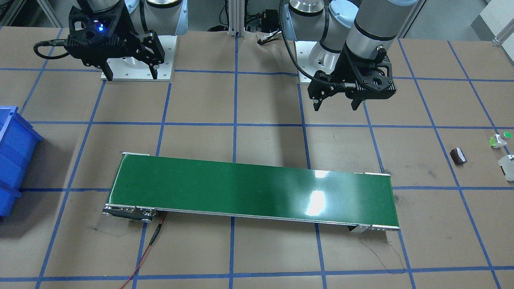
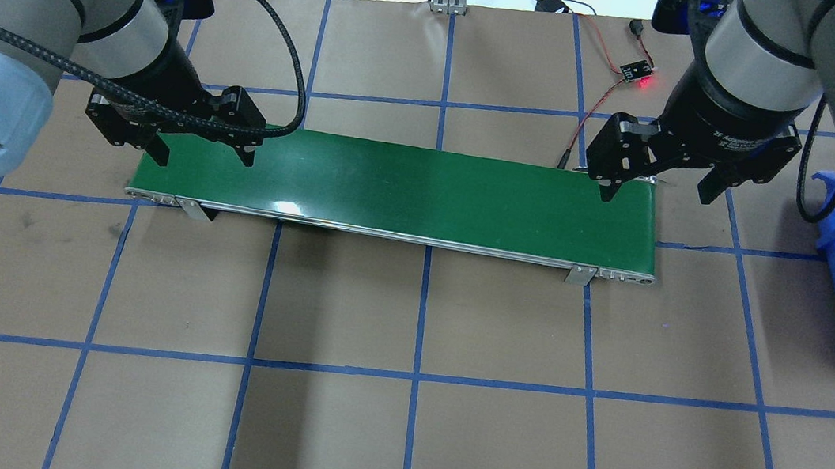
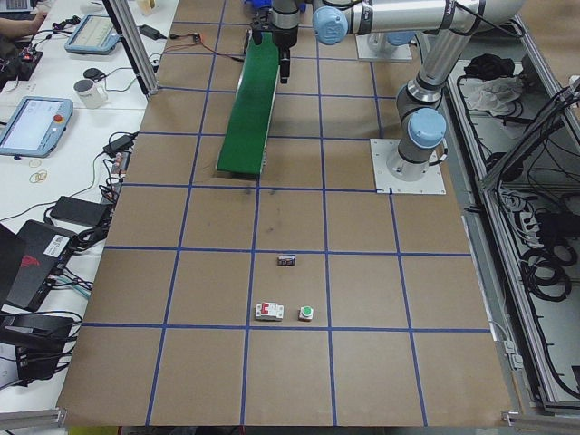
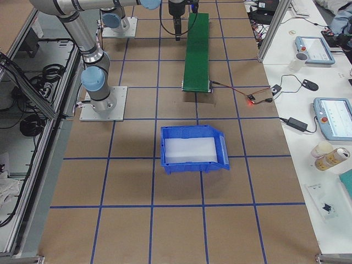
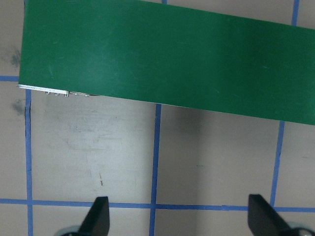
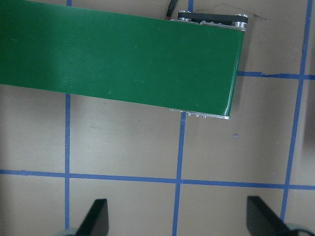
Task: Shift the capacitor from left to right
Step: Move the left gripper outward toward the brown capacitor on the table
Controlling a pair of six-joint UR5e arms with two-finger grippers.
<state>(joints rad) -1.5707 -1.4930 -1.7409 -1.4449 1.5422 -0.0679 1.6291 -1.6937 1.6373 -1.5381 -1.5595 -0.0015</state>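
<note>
**Capacitor lying free, both grippers empty**

The capacitor (image 1: 458, 156) is seen on the table paper at the middle right of the front-facing view, well apart from the left gripper (image 1: 335, 105). Its fingers are spread wide and empty, as are those of the right gripper (image 1: 129, 75). The part is judged light, rigid and easily knocked, and is best pinched across its dark body. A green-capped part (image 1: 500, 139) and a white-grey block (image 1: 506, 166) lie near it, and the conveyor belt (image 1: 253, 188) spans the middle.
</note>
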